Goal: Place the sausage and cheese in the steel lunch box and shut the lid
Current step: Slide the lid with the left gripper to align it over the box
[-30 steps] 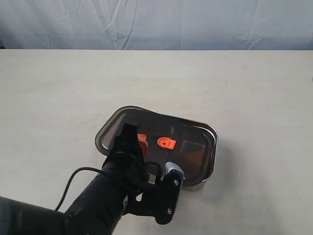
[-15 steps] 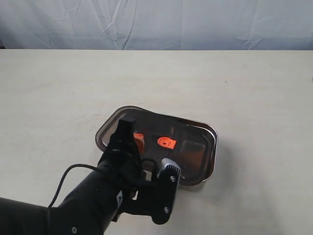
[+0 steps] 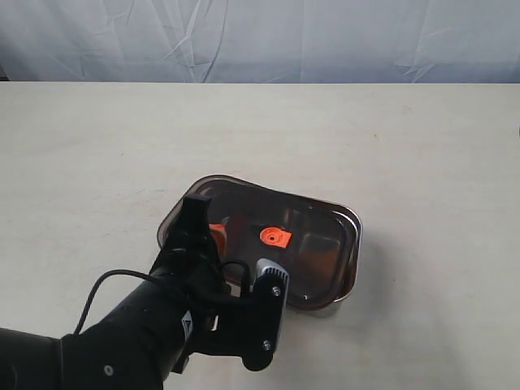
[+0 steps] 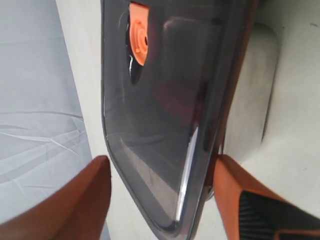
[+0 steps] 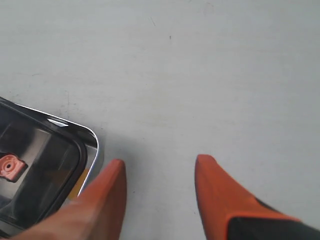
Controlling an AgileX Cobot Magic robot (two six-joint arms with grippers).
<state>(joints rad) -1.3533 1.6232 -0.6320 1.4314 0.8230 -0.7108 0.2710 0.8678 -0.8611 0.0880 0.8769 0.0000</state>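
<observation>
The dark smoky lid (image 3: 313,244) with its orange valve (image 3: 275,236) lies over the steel lunch box, whose shiny rim (image 3: 355,244) shows at the right end. My left gripper (image 3: 199,226) is at the lid's near-left corner. In the left wrist view the lid (image 4: 165,100) runs between the two orange fingers (image 4: 80,200), which stand wide apart, so the left gripper (image 4: 162,159) is open. My right gripper (image 5: 161,161) is open over bare table beside the box rim (image 5: 93,140). The sausage and cheese do not show clearly through the lid.
The beige table (image 3: 390,138) stretches all round the box, with a grey cloth backdrop (image 3: 260,41) behind it. The left arm's black body and cable (image 3: 122,325) fill the near-left corner.
The left arm and its gripper have shifted leftward along the lid's near-left corner. The lid and box have barely moved.
</observation>
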